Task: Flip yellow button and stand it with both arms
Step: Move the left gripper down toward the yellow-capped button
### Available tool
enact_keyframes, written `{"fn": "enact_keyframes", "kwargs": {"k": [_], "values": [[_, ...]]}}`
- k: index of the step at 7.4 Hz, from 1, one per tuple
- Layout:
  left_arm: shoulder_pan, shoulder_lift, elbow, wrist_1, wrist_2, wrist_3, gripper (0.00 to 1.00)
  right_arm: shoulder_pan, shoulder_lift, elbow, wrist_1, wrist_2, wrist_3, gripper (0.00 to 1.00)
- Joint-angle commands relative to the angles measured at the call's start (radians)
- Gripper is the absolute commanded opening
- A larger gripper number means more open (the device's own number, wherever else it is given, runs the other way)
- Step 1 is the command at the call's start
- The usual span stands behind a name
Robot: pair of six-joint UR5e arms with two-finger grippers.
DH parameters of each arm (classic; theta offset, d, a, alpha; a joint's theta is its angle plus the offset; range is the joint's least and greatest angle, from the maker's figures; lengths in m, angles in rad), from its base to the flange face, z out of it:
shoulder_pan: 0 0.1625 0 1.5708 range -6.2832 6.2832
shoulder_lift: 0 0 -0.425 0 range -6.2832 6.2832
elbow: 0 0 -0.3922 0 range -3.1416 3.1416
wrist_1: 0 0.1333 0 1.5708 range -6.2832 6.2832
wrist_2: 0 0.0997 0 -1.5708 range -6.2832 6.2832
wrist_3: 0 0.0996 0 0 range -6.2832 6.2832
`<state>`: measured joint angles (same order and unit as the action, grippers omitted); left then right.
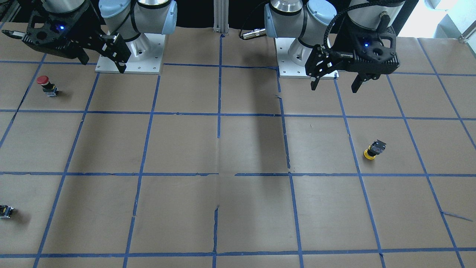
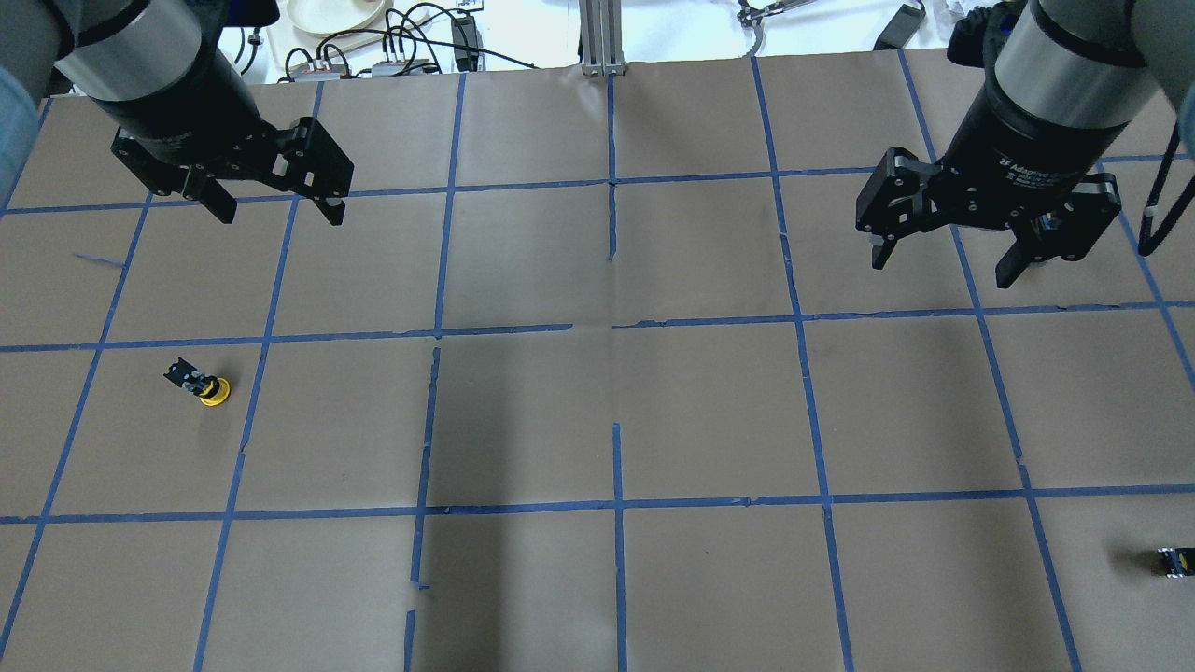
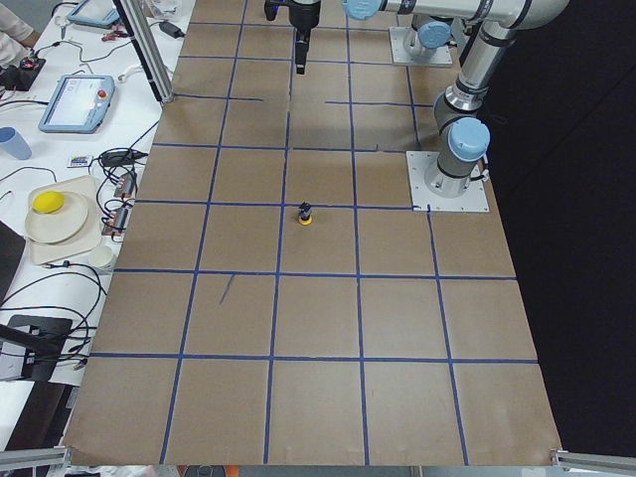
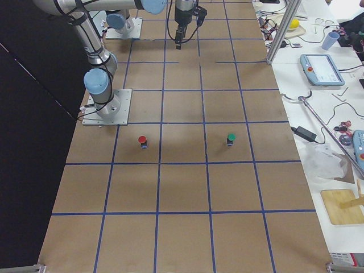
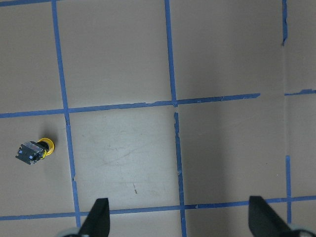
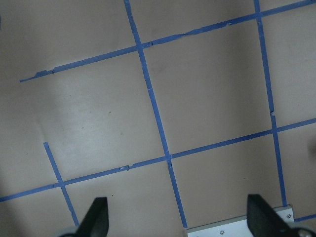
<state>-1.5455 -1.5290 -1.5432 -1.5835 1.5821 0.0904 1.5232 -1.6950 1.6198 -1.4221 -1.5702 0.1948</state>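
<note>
The yellow button rests on the brown paper on its side, with its yellow cap and its black-and-grey body side by side. It also shows in the overhead view, the left side view and at the left of the left wrist view. My left gripper is open and empty, raised above the table and well apart from the button; it also shows in the front view and its own wrist view. My right gripper is open and empty on the far side of the table.
A red-capped button stands near the right arm's base plate. A small dark part with a green top sits near the table's edge. Blue tape lines grid the paper. Cables and a bowl lie beyond the far edge.
</note>
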Motion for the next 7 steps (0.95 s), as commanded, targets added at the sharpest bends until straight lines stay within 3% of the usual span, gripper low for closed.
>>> {"fn": "enact_keyframes", "kwargs": {"k": [1,4,7], "values": [[-0.005,0.003,-0.002,-0.004,0.001,0.000,1.00,0.000,0.000,0.000,-0.001,-0.001,0.000,1.00],[0.002,0.024,-0.006,-0.042,0.001,0.000,1.00,0.000,0.001,0.000,-0.001,-0.001,0.000,1.00],[0.164,0.050,-0.110,0.000,0.006,0.206,1.00,0.000,0.001,0.000,-0.003,-0.001,0.003,1.00]]}}
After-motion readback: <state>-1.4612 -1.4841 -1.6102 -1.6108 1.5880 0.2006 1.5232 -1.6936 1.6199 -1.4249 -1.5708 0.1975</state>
